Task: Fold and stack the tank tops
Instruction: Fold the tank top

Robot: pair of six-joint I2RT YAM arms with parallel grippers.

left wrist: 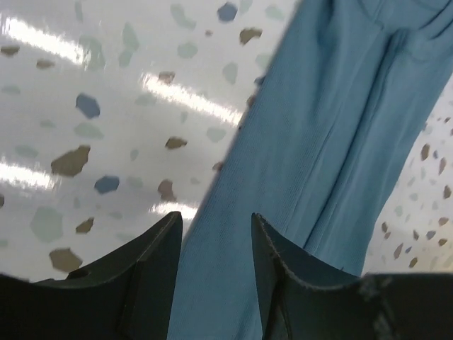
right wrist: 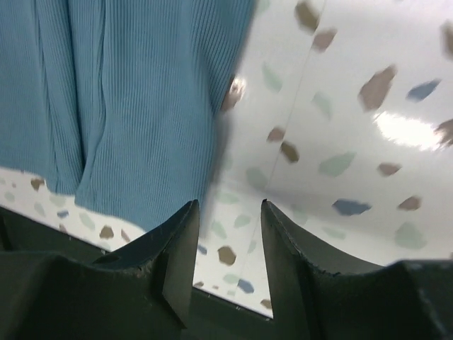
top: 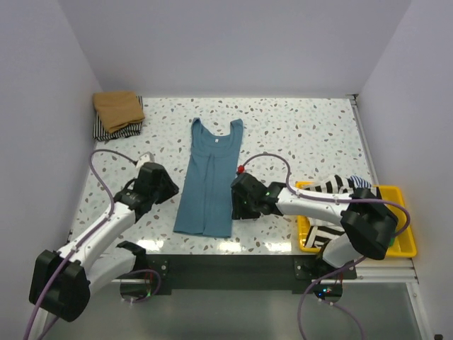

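A teal-blue tank top (top: 209,180) lies flat on the speckled table, neck toward the far side, with lengthwise creases down its middle. My left gripper (top: 170,190) is at its left edge, low over the bare table. In the left wrist view the open left gripper (left wrist: 216,216) shows the teal-blue tank top (left wrist: 333,120) between and beyond its fingers. My right gripper (top: 236,198) is at the shirt's right edge. In the right wrist view the right gripper (right wrist: 230,203) is open over bare table, just right of the teal-blue tank top (right wrist: 127,85). A folded tan-brown tank top (top: 119,108) rests on a folded striped tank top (top: 120,129) at the back left.
A yellow tray (top: 396,241) sits at the front right and holds crumpled black-and-white striped tank tops (top: 333,185). White walls close in the table on the left, back and right. The table's dark front edge (right wrist: 233,301) is close below the right gripper.
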